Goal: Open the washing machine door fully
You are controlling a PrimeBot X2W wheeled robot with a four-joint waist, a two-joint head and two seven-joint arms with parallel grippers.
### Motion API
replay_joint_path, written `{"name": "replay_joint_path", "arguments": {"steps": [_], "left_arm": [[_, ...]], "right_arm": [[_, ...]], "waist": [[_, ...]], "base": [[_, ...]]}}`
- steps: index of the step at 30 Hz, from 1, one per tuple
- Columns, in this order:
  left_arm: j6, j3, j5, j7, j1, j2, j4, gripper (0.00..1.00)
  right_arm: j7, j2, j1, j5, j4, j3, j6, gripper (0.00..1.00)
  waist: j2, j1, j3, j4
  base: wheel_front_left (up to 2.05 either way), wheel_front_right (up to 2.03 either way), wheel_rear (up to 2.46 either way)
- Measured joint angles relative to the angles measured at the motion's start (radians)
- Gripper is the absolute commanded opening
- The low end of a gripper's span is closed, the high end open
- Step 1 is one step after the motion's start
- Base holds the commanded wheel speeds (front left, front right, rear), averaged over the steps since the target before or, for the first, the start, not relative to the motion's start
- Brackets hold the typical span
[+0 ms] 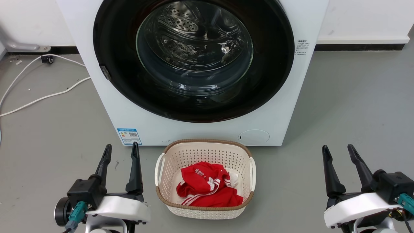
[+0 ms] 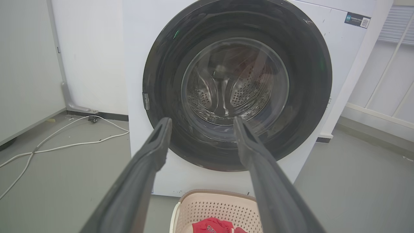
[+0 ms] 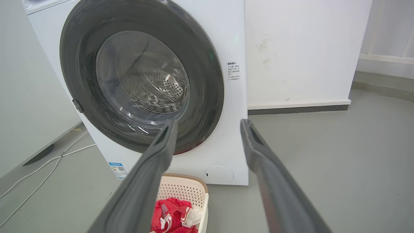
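Clothes basket [image 1: 207,212] in front of closed washing machine door [image 1: 200,110]; left gripper [image 1: 122,147], right gripper [image 1: 338,148] fingers wide.

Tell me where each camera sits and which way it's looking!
Head view: on the head, looking down at the washing machine door, basket, left fingers and right fingers.
Left wrist view: on the left wrist, looking past its fingers at the door.
Right wrist view: on the right wrist, looking past its fingers at the door from the right.
All share door and basket.
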Motion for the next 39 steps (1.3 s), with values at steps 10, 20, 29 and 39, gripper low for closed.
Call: {"name": "replay_joint_path", "arguments": {"steps": [10,20,29,39], "left_arm": [[0.013,-0.01,0.071,-0.021,0.009,0.0,0.001,1.0],[0.022,-0.012,0.142,-0.039,0.015,-0.001,-0.002,1.0],[0.025,-0.011,0.191,-0.053,0.022,-0.005,-0.002,1.0],[0.022,0.001,0.179,-0.055,0.022,-0.01,0.008,1.0]], "right_arm": [[-0.001,0.0,0.004,-0.065,-0.013,0.005,0.0,1.0],[-0.008,0.0,0.009,-0.119,-0.019,0.007,0.0,1.0],[-0.018,0.0,0.009,-0.161,-0.019,0.01,0.0,1.0],[-0.019,0.0,0.009,-0.135,-0.002,0.009,0.0,1.0]], "waist": [[0.0,0.0,-0.003,-0.001],[0.0,0.0,-0.005,0.0],[0.0,0.0,-0.006,0.002],[0.0,0.0,-0.006,0.003]], "base": [[0.0,0.0,0.0],[0.0,0.0,0.0],[0.0,0.0,0.0],[0.0,0.0,0.0]]}}
